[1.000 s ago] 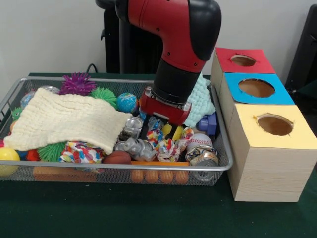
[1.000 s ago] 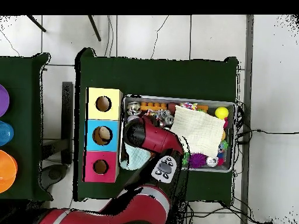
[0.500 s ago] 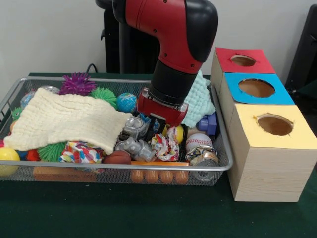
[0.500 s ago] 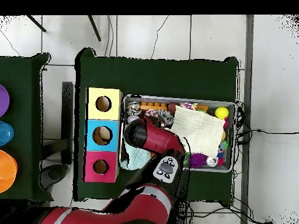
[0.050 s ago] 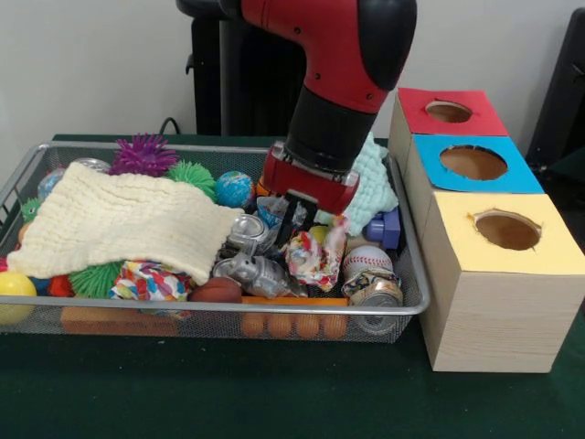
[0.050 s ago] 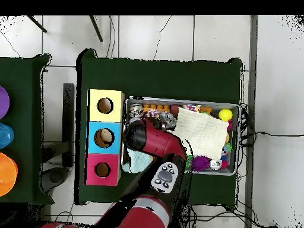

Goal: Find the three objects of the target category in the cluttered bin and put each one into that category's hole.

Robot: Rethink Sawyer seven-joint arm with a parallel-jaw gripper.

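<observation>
Gripping colourful crumpled wrapper (image 5: pixel 315 258)

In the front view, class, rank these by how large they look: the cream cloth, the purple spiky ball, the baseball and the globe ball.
1. cream cloth
2. purple spiky ball
3. baseball
4. globe ball

The baseball sits nearer the camera, so its rank over the globe ball is unsure.

Soft, even indoor light fills the front view, bright enough to show every colour without harsh glare. The arm (image 5: pixel 338 82) casts a gentle shadow onto the clutter beneath it, and the dark green counter (image 5: pixel 274 393) at the bottom of the frame stays dim. Small highlights glint on the crushed cans (image 5: pixel 249 240). The overhead view is evenly lit, its floor pale.
</observation>
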